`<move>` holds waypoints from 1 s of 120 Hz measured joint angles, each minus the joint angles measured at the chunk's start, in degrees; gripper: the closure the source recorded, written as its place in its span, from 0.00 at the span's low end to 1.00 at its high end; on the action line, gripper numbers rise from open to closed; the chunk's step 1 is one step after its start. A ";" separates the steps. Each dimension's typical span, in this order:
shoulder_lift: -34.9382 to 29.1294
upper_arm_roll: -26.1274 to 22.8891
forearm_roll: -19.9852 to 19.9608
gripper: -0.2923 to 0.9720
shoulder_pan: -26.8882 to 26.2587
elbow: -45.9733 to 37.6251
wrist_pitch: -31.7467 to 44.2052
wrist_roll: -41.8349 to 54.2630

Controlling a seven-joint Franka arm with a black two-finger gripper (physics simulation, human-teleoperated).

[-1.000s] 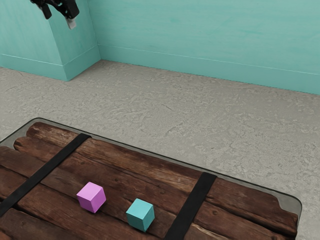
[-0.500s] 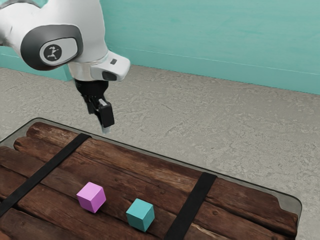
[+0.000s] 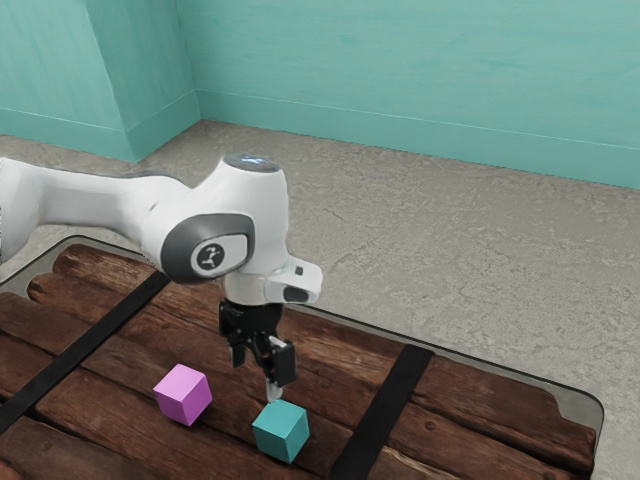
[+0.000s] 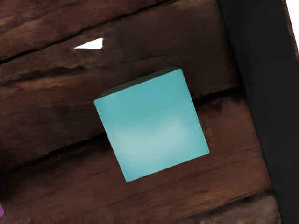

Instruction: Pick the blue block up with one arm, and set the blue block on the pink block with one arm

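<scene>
The blue block [image 3: 281, 429], a teal-blue cube, rests on the wooden plank table [image 3: 480, 400] near its front edge. The pink block [image 3: 183, 393] sits on the planks a short way toward the exterior view's left of it. My gripper [image 3: 262, 385] hangs just above the blue block, pointing down, its fingers open with nothing between them. Seen from the wrist, the blue block [image 4: 152, 123] lies directly under my hand, and a sliver of the pink block [image 4: 1, 211] shows at the picture's corner.
Two black straps cross the planks: one [image 3: 380, 415] close beside the blue block on the exterior view's right, the other [image 3: 90, 340] past the pink block. A grey floor and teal walls lie behind the table.
My arm has swept down from high at the exterior view's upper left to just above the blue block. Neither block has moved.
</scene>
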 joint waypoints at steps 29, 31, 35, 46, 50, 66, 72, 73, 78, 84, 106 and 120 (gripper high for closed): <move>3.11 0.96 -7.66 0.23 0.25 -5.16 7.08 -6.18; 3.67 0.96 -7.93 0.23 0.23 -5.20 7.53 -6.56; 4.87 0.97 -8.40 0.23 0.20 -5.16 8.45 -7.27; 6.77 1.05 -8.95 0.23 0.07 -4.90 10.42 -8.99; 7.44 1.09 -8.99 0.23 0.13 -4.83 11.06 -9.47; 9.96 1.14 -9.10 0.23 1.76 -4.77 13.53 -11.04; 10.75 1.15 -9.12 0.23 2.14 -4.79 14.33 -11.55; 10.88 1.13 -9.12 0.23 2.17 -4.79 14.46 -11.63; 11.30 1.10 -9.13 0.23 2.13 -4.80 15.04 -12.03; 11.56 1.08 -9.14 0.23 1.99 -4.80 15.65 -12.47; 12.85 0.70 -9.09 0.23 1.96 -4.73 17.27 -13.82; 14.79 0.02 -9.12 0.23 1.83 -4.49 18.26 -14.51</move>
